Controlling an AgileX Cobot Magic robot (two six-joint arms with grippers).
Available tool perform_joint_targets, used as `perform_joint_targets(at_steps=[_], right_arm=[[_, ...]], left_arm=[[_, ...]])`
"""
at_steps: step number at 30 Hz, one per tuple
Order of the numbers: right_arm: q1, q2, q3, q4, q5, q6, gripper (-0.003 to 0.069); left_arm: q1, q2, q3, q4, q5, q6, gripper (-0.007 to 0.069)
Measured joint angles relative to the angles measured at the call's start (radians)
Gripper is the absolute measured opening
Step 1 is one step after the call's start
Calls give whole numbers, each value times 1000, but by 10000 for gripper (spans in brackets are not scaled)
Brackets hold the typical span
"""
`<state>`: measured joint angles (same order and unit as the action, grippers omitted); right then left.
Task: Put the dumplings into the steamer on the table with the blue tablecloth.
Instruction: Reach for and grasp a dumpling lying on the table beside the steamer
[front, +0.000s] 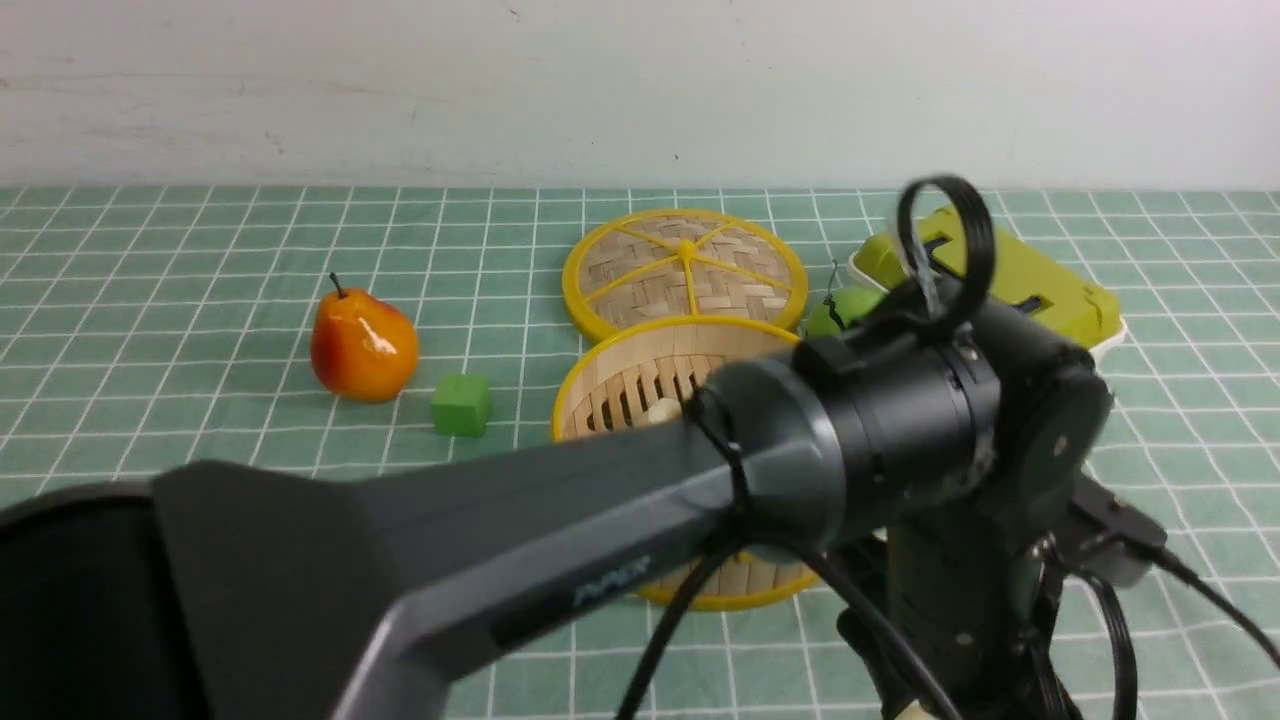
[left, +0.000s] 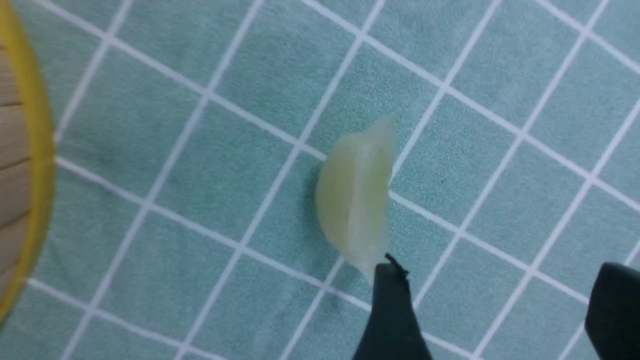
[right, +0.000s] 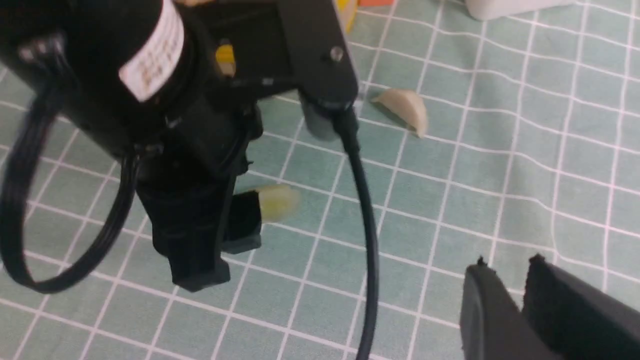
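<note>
Dumpling one (left: 355, 195), pale yellow-green, lies on the blue tablecloth (left: 150, 100) near the steamer (left: 35, 150), whose yellow rim edges the left wrist view. One end lines up in that view with a fingertip of the left gripper (left: 502, 272), whose fingers stand wide apart with only cloth between them, holding nothing. The right wrist view shows this dumpling beside that gripper and adds dumpling two (right: 405, 110), cream-coloured, alone on the cloth, well apart from both grippers. The right gripper (right: 510, 267) hangs over bare cloth, fingers nearly together, a thin empty slit between them. Neither wrist view looks into the steamer; the front view does, and there dumpling three (front: 663, 410) sits on the slatted floor, half hidden by the left arm (front: 600, 500), which crosses before the steamer, while both grippers' fingers are outside the picture. Only that view gives the surroundings: a woven lid (front: 685, 265) just behind the steamer, a green cube (front: 461, 404) near its left side, a pear (front: 363, 345) beyond the cube, a green fruit (front: 845, 308) and a yellow-green box (front: 1010, 275) behind its right side.
</note>
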<state>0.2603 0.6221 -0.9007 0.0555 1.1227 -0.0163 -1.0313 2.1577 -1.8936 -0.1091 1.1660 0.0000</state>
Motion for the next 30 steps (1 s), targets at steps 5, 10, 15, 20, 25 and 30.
perform_joint_targets(at_steps=[5, 10, 15, 20, 25, 30], right_arm=[[0, -2, 0, -8, 45, 4, 131], [0, -2, 0, 0, 73, 2, 137], [0, 43, 0, 44, 114, -35, 137], [19, 199, 0, 248, 117, -169, 137], [132, 386, 0, 298, 83, -177, 115], [323, 574, 0, 168, -44, 3, 99]], left_arm=[[0, 15, 3, 44, 20, -42, 469], [14, -82, 25, 125, 51, -102, 291], [133, -290, 198, 53, 52, -108, 38], [254, -522, 444, -37, 35, -69, -14], [269, -743, 642, -55, -30, -55, -14], [268, -904, 787, -63, -69, -54, -14]])
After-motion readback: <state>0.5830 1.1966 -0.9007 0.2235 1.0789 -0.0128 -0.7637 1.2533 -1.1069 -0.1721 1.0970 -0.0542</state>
